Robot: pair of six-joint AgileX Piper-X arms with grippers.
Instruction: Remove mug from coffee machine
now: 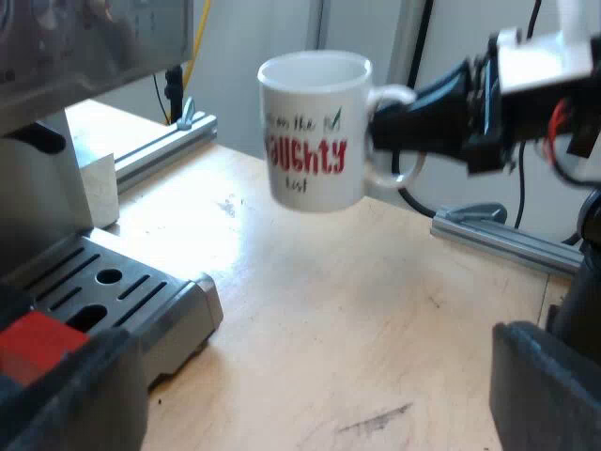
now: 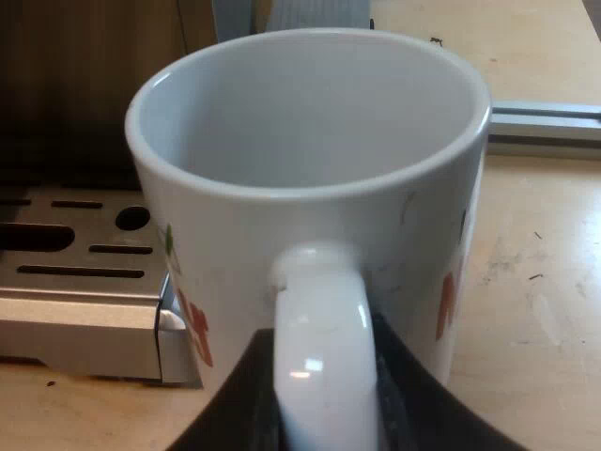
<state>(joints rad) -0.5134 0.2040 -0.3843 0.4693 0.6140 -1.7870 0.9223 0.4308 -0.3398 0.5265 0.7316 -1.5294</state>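
right gripper (image 2: 324, 395) clenches mug (image 2: 310, 188) by its handle (aloft, near the drip tray (image 1: 103, 291)); left gripper (image 1: 310, 395) spread wide.

The mug (image 2: 310, 188) runs off the edge below its handle (image 2: 324, 357), so its base goes unseen in the right wrist view. Its print shows there only as unreadable red and green slivers. The handle covers most of the right gripper (image 2: 324, 399), whose jaws peek out at three and nine o'clock of it. In the left wrist view the coffee machine (image 1: 84, 47) is cut off above and blurred. A red patch (image 1: 38, 343) by its drip tray (image 1: 103, 282) is too blurred to name. The left gripper (image 1: 310, 385) has blurred, cut-off jaws.
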